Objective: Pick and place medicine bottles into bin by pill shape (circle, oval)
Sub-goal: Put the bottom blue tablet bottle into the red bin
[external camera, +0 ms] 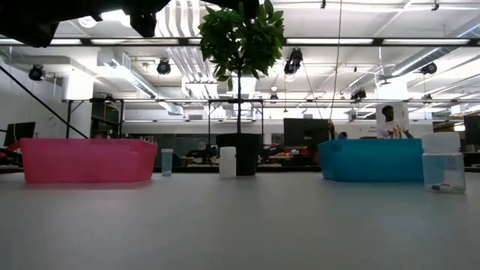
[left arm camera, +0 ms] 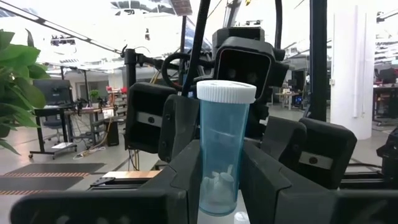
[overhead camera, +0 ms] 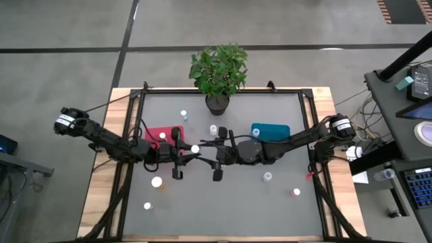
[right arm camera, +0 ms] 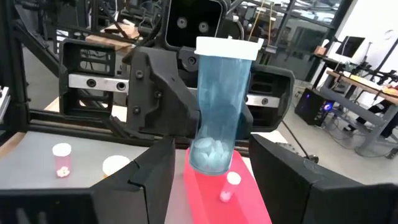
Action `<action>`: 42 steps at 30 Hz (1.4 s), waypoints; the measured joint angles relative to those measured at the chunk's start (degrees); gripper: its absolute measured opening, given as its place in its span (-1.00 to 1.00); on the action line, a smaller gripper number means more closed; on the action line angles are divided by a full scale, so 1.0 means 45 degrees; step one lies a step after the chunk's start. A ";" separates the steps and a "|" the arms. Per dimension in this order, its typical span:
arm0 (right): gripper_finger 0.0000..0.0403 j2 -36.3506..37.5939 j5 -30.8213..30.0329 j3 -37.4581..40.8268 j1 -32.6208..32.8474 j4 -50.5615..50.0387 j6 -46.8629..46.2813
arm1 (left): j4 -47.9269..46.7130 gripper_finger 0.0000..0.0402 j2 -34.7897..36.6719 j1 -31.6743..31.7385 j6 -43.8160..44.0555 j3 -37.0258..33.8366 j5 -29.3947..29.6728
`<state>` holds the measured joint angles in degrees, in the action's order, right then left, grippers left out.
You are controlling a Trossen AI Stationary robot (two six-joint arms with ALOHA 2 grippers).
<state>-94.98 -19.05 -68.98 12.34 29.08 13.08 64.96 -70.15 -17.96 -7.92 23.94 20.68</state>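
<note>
A clear blue cylindrical medicine bottle with a white cap (left arm camera: 222,149) is held upright above the table between the two grippers, in front of the black plant pot (overhead camera: 217,103). It is clamped by the left gripper (right arm camera: 186,118); the fingers of the right gripper (right arm camera: 208,180) are spread on either side of it. White pills are seen at its bottom. The red rectangular bin (overhead camera: 159,136) lies left of the pot, the teal-blue rectangular bin (overhead camera: 270,130) right. Several bottles are scattered on the grey table (overhead camera: 223,202), so most sorting is judged outstanding.
</note>
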 joint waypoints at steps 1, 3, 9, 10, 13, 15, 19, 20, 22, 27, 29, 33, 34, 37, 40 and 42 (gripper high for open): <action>-0.04 0.0000 0.0000 -0.0003 0.0000 -0.0009 0.0008 | 0.0021 -0.66 0.0000 0.0001 0.0000 0.0000 0.0002; -0.04 0.0000 0.0000 -0.0003 0.0000 -0.0015 0.0064 | 0.0022 -0.66 0.0000 0.0001 0.0002 0.0000 -0.0001; -0.12 0.0000 0.0005 -0.0003 0.0000 -0.0032 0.0216 | 0.0017 -0.66 0.0000 -0.0003 0.0023 0.0000 -0.0087; -0.15 0.0000 0.0005 -0.0003 0.0000 -0.0036 0.0239 | 0.0015 -0.66 0.0000 -0.0003 0.0024 0.0000 -0.0197; -0.26 0.0000 0.0053 -0.0003 0.0005 -0.0038 0.0244 | 0.0012 -0.66 0.0000 -0.0007 0.0042 0.0000 -0.0492; -0.34 0.0000 0.0097 -0.0003 0.0010 -0.0052 0.0244 | 0.0002 -0.66 0.0000 -0.0008 0.0042 0.0000 -0.0513; -0.45 0.0000 0.0296 -0.0003 0.0005 -0.0050 0.0191 | 0.0017 -0.66 0.0000 -0.0008 0.0000 0.0000 -0.0508; -0.48 0.0000 0.0315 -0.0003 0.0005 -0.0064 0.0175 | 0.0017 -0.66 0.0000 -0.0008 -0.0005 0.0000 -0.0508; -0.50 0.0000 0.0337 -0.0003 0.0005 -0.0084 0.0147 | 0.0017 -0.66 0.0000 -0.0008 0.0005 -0.0004 -0.0513; -0.53 0.0000 0.0350 -0.0003 0.0005 -0.0111 0.0094 | 0.0012 -0.60 0.0000 -0.0008 0.0015 -0.0005 -0.0513; -0.53 0.0000 0.0350 -0.0003 0.0005 -0.0115 0.0094 | 0.0007 -0.54 0.0000 -0.0008 0.0024 -0.0005 -0.0518; -0.53 0.0000 0.0340 0.0007 0.0005 -0.0208 0.0108 | -0.0223 -0.39 0.0005 -0.0010 0.0070 -0.0005 -0.0533; -0.53 0.0000 0.0331 0.0007 0.0005 -0.0208 0.0108 | -0.0246 -0.36 0.0005 -0.0020 0.0068 -0.0005 -0.0533; -0.53 0.0000 0.0332 0.0007 0.0000 -0.0206 0.0100 | -0.0260 -0.31 0.0010 -0.0018 0.0063 -0.0005 -0.0533; -0.53 0.0000 0.0330 0.0007 0.0000 -0.0220 -0.0008 | -0.0286 -0.30 0.0011 -0.0018 0.0061 -0.0005 -0.0530; -0.53 0.0000 0.0330 0.0007 0.0000 -0.0261 -0.0009 | -0.0311 -0.30 0.0015 -0.0018 0.0061 -0.0005 -0.0528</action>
<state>-94.98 -17.56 -68.95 12.34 27.90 13.04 63.56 -70.08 -18.04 -7.65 23.92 18.31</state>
